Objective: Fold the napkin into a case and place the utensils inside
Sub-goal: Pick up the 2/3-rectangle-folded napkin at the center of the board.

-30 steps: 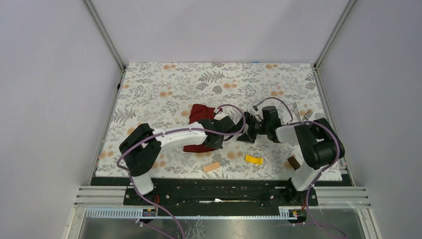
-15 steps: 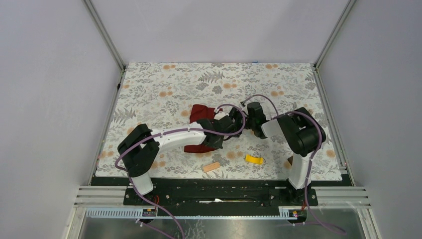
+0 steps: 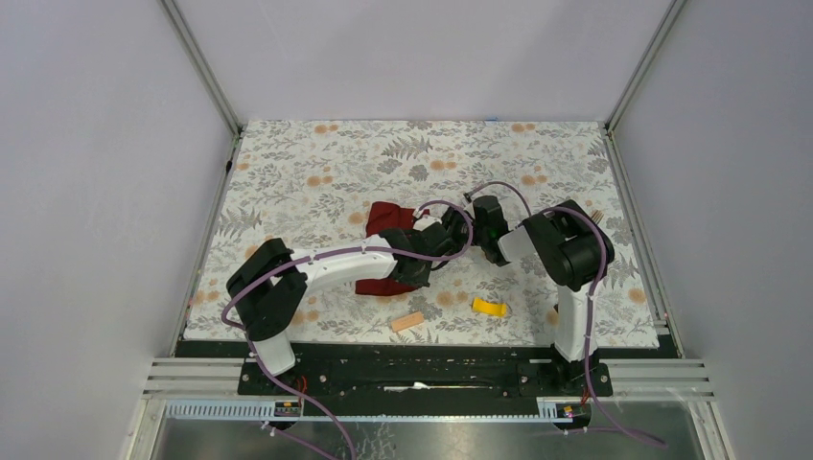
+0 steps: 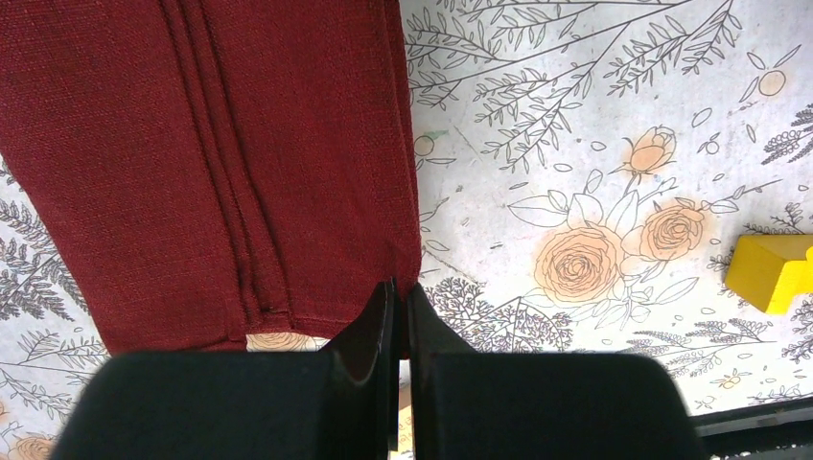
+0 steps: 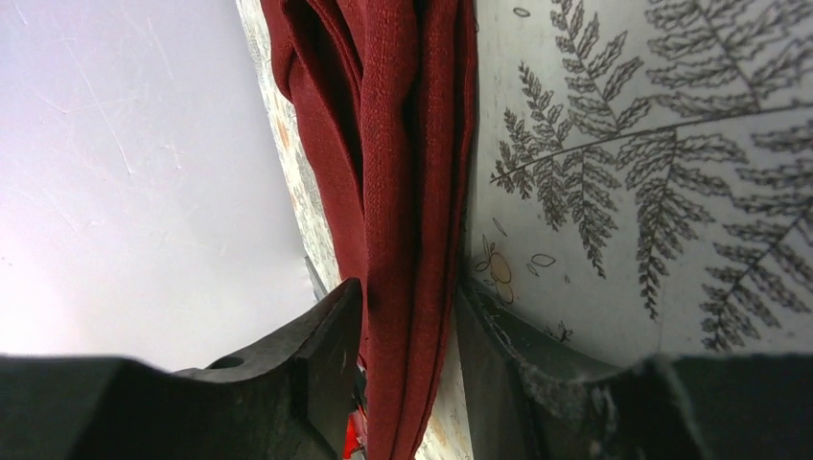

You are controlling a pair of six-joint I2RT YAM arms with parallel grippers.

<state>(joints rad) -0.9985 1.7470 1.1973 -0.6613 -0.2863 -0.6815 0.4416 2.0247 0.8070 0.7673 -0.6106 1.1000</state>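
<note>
The dark red napkin (image 3: 381, 218) lies folded in a long strip on the floral mat, mostly under my left arm. In the left wrist view the napkin (image 4: 211, 153) fills the upper left, and my left gripper (image 4: 401, 287) is shut on its near right corner. My right gripper (image 3: 463, 240) is turned on its side at the napkin's right edge. In the right wrist view the stacked folds of the napkin (image 5: 403, 192) fill the narrow gap of my right gripper (image 5: 407, 297). The utensils are hidden behind my right arm, except a silver tip (image 3: 596, 217).
A yellow block (image 3: 489, 308) lies near the mat's front and shows in the left wrist view (image 4: 772, 271). A tan block (image 3: 407, 321) lies left of it. Grey walls enclose the mat (image 3: 316, 163) on three sides.
My right arm has swung left from beside the utensils to the napkin's right edge, and its jaws are now closing on the folds. My left arm has stayed in place.
</note>
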